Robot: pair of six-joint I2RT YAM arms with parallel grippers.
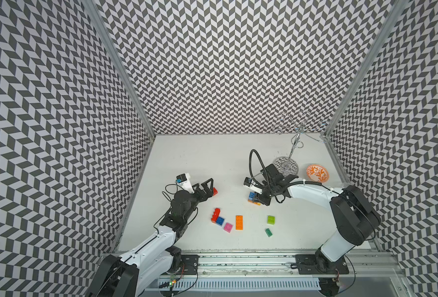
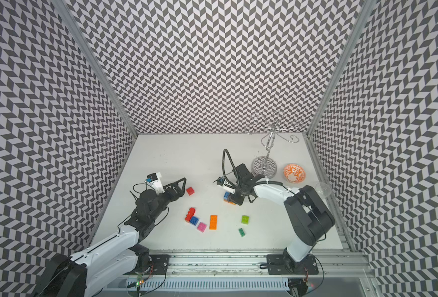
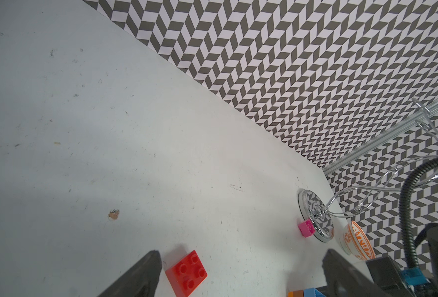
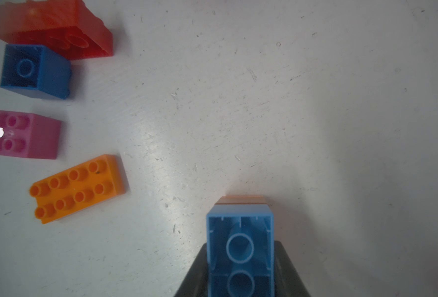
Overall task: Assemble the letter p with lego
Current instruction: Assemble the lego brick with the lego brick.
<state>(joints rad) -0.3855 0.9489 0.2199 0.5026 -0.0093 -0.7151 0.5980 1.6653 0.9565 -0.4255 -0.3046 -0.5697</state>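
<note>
Left gripper (image 3: 241, 254) spread wide, right gripper (image 4: 239, 245) clenched.

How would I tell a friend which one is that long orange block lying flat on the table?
Look at the white table, at the part nearest the metal rail. There the orange brick lies flat between the pink brick and the lime brick. Unlike those small square neighbours, it is oblong, showing eight studs in two rows.

2 white arms (image 1: 156, 241), black joints (image 1: 354, 213).
</note>
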